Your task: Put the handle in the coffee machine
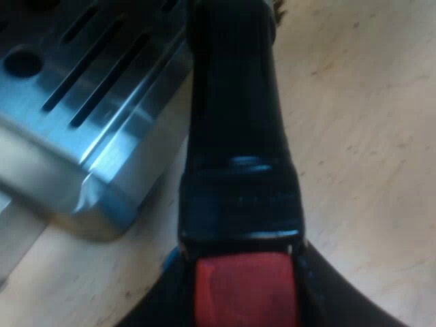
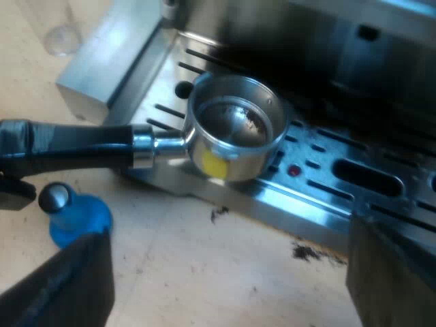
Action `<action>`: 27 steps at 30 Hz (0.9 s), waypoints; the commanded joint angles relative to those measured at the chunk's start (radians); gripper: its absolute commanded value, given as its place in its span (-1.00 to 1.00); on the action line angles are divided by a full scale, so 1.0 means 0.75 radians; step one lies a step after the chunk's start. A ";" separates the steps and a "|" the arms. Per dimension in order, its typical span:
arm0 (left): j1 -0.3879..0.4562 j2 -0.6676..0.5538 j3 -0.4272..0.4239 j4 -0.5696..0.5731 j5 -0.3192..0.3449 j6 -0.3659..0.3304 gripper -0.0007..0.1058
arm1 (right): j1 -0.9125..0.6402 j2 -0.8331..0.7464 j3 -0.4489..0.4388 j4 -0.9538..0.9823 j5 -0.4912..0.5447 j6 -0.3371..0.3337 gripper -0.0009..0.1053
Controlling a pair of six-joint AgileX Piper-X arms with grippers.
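My left gripper (image 1: pixel 244 296) is clamped on the portafilter (image 2: pixel 231 133) by its handle's red end (image 1: pixel 245 289). Its basket sits over the machine's drip tray (image 2: pixel 320 204), ahead of my right gripper (image 2: pixel 228 279), whose fingers are apart.

The left gripper (image 1: pixel 245 303) has its black fingers (image 1: pixel 160 300) closed on either side of the dark handle (image 1: pixel 235 102), right at its red end (image 1: pixel 245 289). The handle reaches out over the wooden table (image 1: pixel 361 136), passing just beside the drip tray (image 1: pixel 75 122) (brushed metal, long slots).
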 commanded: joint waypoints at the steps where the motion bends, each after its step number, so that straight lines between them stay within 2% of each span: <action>1: 0.023 -0.012 -0.029 -0.014 0.069 0.039 -0.98 | 0.009 -0.009 0.100 -0.168 0.054 -0.003 0.36; 4: 0.023 -0.009 -0.044 -0.017 0.102 0.037 -0.98 | 0.005 -0.009 0.190 -0.337 0.090 -0.010 0.27; 8: 0.023 0.030 -0.063 -0.048 0.097 0.037 -0.98 | 0.005 -0.009 0.299 -0.544 0.130 -0.012 -0.13; 15: 0.023 0.085 -0.069 -0.104 0.096 0.037 -0.98 | 0.005 -0.009 0.386 -0.718 0.205 -0.030 -0.17; 17: 0.023 0.088 -0.069 -0.135 0.096 0.037 -0.98 | 0.005 -0.009 0.411 -0.810 0.205 -0.151 -0.17; 18: 0.023 0.088 -0.069 -0.144 0.096 0.037 -0.98 | 0.005 -0.009 0.421 -0.834 0.205 -0.185 -0.17; 23: 0.023 0.099 -0.069 -0.196 0.096 0.031 -0.98 | 0.005 -0.002 0.521 -1.203 0.205 -0.439 -0.17; 27: 0.023 0.127 -0.069 -0.223 0.096 0.026 -0.98 | 0.005 0.042 0.579 -1.441 0.212 -0.555 -0.17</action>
